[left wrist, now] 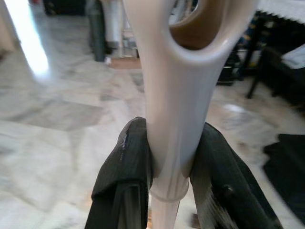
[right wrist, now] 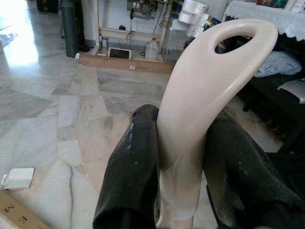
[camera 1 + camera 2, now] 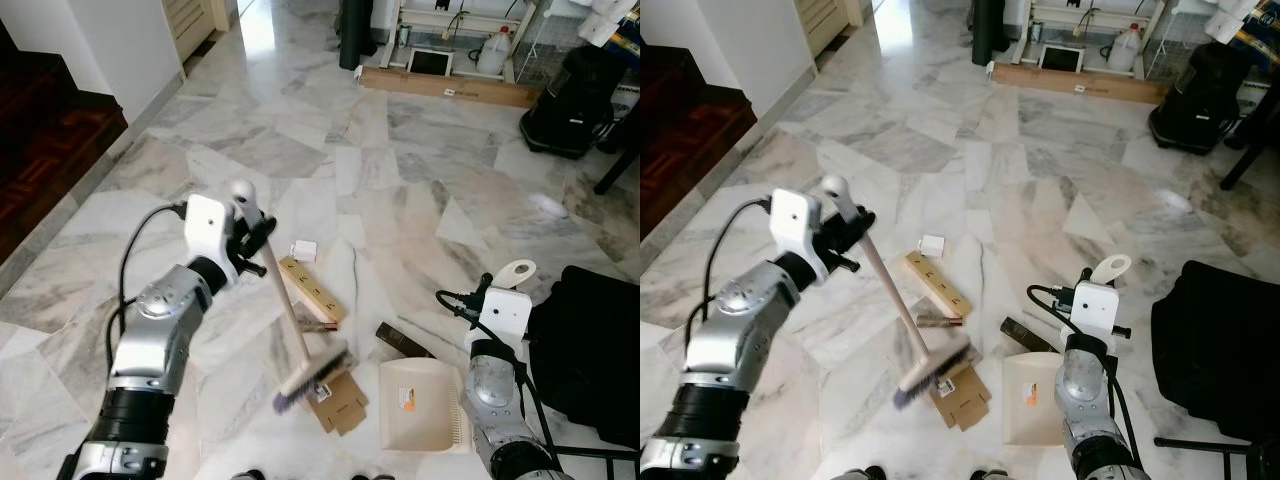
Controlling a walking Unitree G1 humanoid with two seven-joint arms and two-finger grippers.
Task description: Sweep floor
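Note:
My left gripper (image 3: pixel 252 232) is shut on the cream handle of a small broom (image 3: pixel 290 310); its purple-bristled head (image 3: pixel 312 380) rests tilted on the marble floor. In the left wrist view the two black fingers (image 1: pixel 125 176) clamp the broom handle (image 1: pixel 176 109). My right gripper (image 3: pixel 497 290) is shut on the upright looped handle (image 2: pixel 205 105) of a beige dustpan (image 3: pixel 420 405), which lies flat on the floor just right of the broom head. Brown cardboard scraps (image 3: pixel 338 402) lie by the bristles; a wooden strip (image 3: pixel 310 290) and a small white box (image 3: pixel 303 250) lie farther off.
A dark flat piece (image 3: pixel 402 340) lies beyond the dustpan. A black bag (image 3: pixel 590 350) sits at my right. A black vacuum (image 3: pixel 575 90), a long cardboard box (image 3: pixel 450 88) and shelving stand at the far end. Dark wooden steps (image 3: pixel 40 150) rise on the left.

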